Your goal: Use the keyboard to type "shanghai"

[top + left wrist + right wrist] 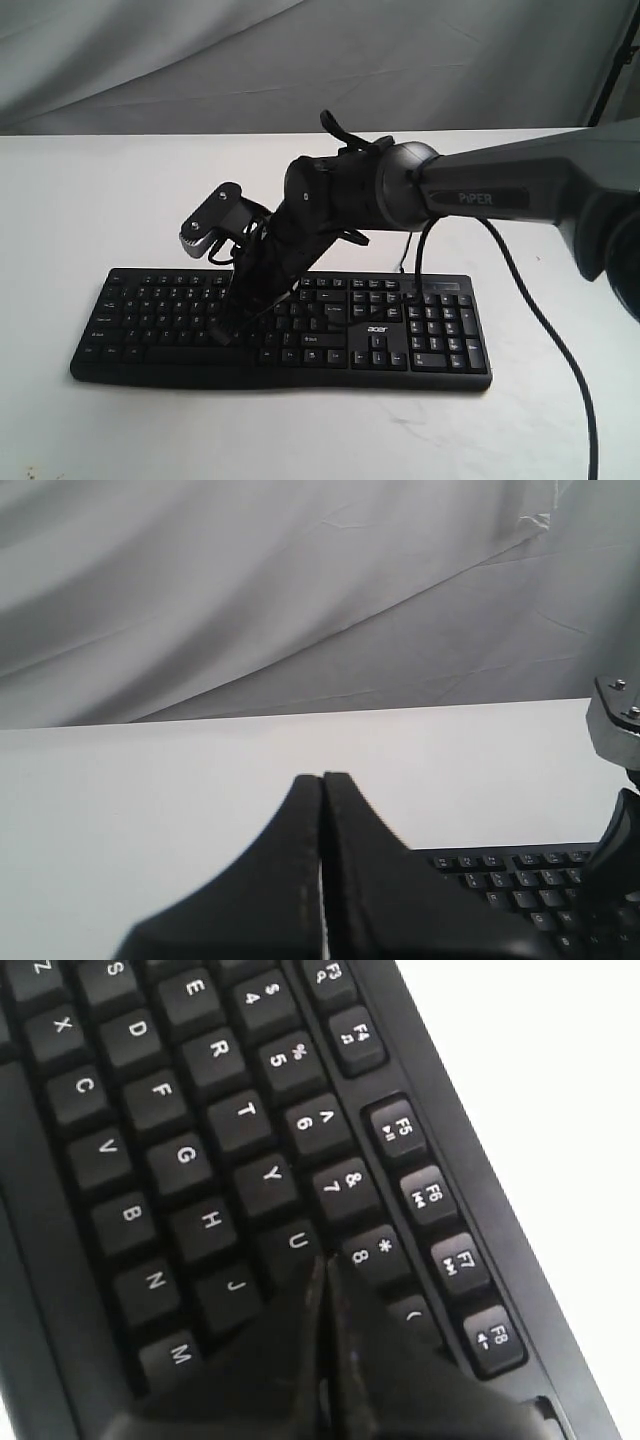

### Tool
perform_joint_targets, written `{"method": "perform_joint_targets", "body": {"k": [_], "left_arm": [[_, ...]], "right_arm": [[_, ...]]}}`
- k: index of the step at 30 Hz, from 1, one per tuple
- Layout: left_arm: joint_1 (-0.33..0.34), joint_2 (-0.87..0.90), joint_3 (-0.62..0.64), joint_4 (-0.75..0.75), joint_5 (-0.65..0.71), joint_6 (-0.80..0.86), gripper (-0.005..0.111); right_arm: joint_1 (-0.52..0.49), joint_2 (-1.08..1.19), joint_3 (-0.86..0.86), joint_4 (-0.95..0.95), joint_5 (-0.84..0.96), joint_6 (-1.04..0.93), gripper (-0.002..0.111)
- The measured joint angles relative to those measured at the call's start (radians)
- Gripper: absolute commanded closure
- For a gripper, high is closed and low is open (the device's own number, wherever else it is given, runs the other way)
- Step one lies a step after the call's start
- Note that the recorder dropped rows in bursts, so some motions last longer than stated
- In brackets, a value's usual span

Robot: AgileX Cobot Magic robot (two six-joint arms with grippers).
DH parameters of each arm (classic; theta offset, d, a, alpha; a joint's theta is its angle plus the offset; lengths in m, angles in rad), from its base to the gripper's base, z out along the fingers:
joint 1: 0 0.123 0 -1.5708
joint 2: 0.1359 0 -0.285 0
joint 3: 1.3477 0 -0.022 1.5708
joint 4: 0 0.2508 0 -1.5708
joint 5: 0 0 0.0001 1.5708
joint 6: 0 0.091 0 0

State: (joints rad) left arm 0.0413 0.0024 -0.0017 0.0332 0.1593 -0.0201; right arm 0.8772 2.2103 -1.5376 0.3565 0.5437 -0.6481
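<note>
The black Acer keyboard (400, 345) lies flat on the white counter, about midway. The right gripper (322, 1260) slants down onto its letter keys, jaws pressed together with nothing between them, tips by U and J; whether a key is pressed I cannot tell. The left gripper (322, 777), likewise closed and empty, hangs over bare counter toward the left edge. Grey cloth (150, 60) hangs behind the far edge.

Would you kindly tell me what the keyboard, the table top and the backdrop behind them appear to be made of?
The keyboard looks like matte black plastic, with printed white legends and a faint sheen on its keys. The table top is smooth, matte white, perhaps laminate; unclear. The backdrop seems to be pale grey cloth, given its folds.
</note>
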Motion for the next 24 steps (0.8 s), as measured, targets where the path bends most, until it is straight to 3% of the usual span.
{"method": "perform_joint_targets", "body": {"k": [14, 24], "left_arm": [[0.000, 0.000, 0.000, 0.000, 0.000, 0.000, 0.107], [0.000, 0.000, 0.000, 0.000, 0.000, 0.000, 0.107]], "right_arm": [[0.000, -0.294, 0.016, -0.130, 0.106, 0.068, 0.108], [0.006, -0.714, 0.295, -0.113, -0.089, 0.076, 0.108]]}}
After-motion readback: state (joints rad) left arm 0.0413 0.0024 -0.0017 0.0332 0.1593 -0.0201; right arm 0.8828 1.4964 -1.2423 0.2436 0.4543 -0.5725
